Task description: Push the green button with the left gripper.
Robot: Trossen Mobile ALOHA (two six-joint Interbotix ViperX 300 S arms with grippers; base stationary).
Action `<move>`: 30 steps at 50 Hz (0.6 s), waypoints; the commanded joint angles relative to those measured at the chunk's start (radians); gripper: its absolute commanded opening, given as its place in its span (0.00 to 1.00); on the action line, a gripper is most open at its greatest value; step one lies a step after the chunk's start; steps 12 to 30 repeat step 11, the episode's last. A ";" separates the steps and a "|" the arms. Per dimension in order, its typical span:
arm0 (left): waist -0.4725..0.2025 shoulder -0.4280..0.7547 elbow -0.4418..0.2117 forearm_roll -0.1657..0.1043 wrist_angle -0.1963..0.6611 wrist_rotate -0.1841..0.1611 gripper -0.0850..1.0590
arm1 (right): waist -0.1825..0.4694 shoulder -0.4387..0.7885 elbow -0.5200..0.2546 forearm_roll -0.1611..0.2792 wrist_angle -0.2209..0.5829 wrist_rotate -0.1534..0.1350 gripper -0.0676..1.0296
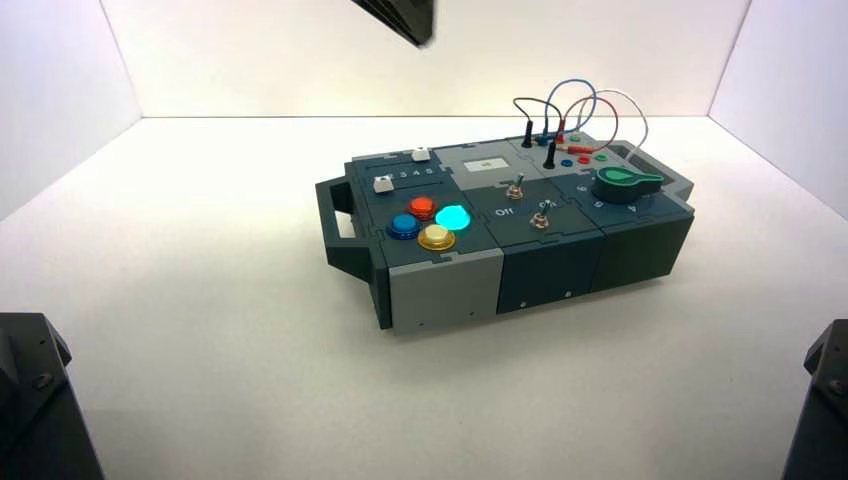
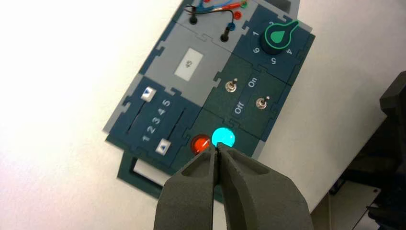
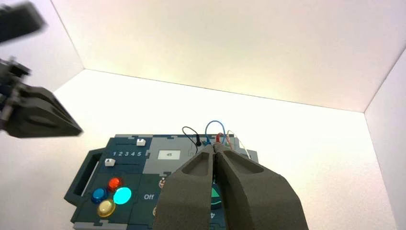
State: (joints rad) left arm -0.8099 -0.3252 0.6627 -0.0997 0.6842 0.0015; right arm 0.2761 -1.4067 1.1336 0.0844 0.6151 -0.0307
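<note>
The green button [image 2: 223, 137] glowed near centre frame – a stiff little dome, likely needing only a firm tap on its crown – beyond the left gripper [image 2: 217, 152], fingers pressed together, hovering.

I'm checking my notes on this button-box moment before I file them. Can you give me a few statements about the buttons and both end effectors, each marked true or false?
1. The green button is lit bright cyan. True.
2. The left end effector presses on the yellow button. False: in the left wrist view its shut tips hang over the button panel, close by the green and red buttons, and the high view shows no end effector on the box.
3. The red button sits beside the green one. True.
4. The right end effector is wide open. False: its fingers are shut together.
5. The dark green knob stands among the four buttons. False: it is at the box's far end, near the wires.
</note>
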 commanded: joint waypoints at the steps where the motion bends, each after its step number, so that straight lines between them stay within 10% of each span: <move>1: 0.017 -0.055 0.011 0.000 -0.008 -0.009 0.05 | -0.002 0.011 -0.017 0.005 -0.005 0.003 0.04; 30: 0.035 -0.081 0.049 0.000 -0.020 -0.011 0.05 | -0.002 0.020 -0.017 0.008 -0.003 0.003 0.04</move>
